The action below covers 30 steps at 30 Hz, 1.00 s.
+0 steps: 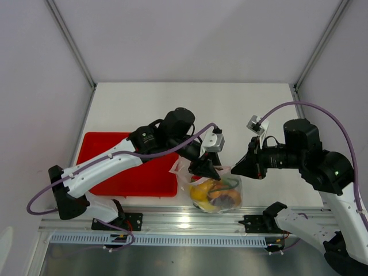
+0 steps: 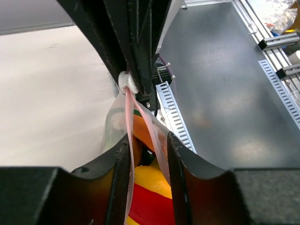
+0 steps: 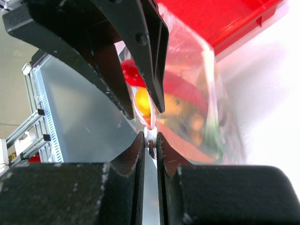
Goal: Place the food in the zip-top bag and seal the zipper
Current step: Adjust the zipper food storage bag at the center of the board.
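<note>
The clear zip-top bag (image 1: 217,192) lies at the table's near edge with the food inside: a yellow lemon (image 1: 199,193), an orange-brown wedge (image 1: 225,199), green stalks. My left gripper (image 1: 205,168) stands over the bag's mouth, its jaws partly open. In the left wrist view (image 2: 147,138) the two pink zipper strips (image 2: 129,122) run apart between its fingers, with yellow and red food (image 2: 150,201) below. My right gripper (image 1: 234,168) is shut on the zipper's white slider (image 3: 150,136), which also shows in the left wrist view (image 2: 127,80).
A red rectangular tray (image 1: 132,167) lies left of the bag, under the left arm. An aluminium rail (image 1: 172,221) runs along the table's near edge just below the bag. The two grippers nearly touch tip to tip over the bag.
</note>
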Tool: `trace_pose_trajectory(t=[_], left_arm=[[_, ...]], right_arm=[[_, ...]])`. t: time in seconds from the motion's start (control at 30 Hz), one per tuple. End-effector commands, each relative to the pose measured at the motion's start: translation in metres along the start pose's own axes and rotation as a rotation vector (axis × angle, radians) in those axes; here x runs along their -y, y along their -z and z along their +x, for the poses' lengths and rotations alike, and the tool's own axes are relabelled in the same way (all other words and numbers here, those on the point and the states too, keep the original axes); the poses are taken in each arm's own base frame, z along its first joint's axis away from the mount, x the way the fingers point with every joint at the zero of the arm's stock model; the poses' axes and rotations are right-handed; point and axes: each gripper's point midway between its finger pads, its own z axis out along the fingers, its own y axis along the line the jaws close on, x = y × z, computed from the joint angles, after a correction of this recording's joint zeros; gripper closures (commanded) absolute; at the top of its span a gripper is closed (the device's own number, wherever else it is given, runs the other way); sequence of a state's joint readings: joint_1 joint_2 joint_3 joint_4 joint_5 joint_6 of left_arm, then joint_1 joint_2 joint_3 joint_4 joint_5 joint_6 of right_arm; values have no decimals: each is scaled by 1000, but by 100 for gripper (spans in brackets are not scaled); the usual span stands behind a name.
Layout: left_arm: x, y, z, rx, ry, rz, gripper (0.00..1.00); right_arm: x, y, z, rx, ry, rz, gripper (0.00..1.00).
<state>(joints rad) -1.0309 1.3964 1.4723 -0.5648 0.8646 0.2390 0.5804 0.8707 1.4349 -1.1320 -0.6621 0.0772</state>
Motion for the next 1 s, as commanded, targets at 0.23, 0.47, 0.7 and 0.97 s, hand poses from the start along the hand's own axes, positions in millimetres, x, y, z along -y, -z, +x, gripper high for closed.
trace_pose_trajectory(t=[0.23,0.47,0.7,0.97], left_arm=[[3,1,1,7,70,-74,52],[8,-3,8,-21,83,-111,45],[5,-2,17,-41,140,-146,79],[-3,0,30,-61,221,-207,100]], right_arm=[[0,-5,-25,106,-6,-1,100],[-1,-10,-27,119,-78,-10,100],[8,-17,-19,114,-98,4,100],[30,-30,-11,151,-107,60,68]])
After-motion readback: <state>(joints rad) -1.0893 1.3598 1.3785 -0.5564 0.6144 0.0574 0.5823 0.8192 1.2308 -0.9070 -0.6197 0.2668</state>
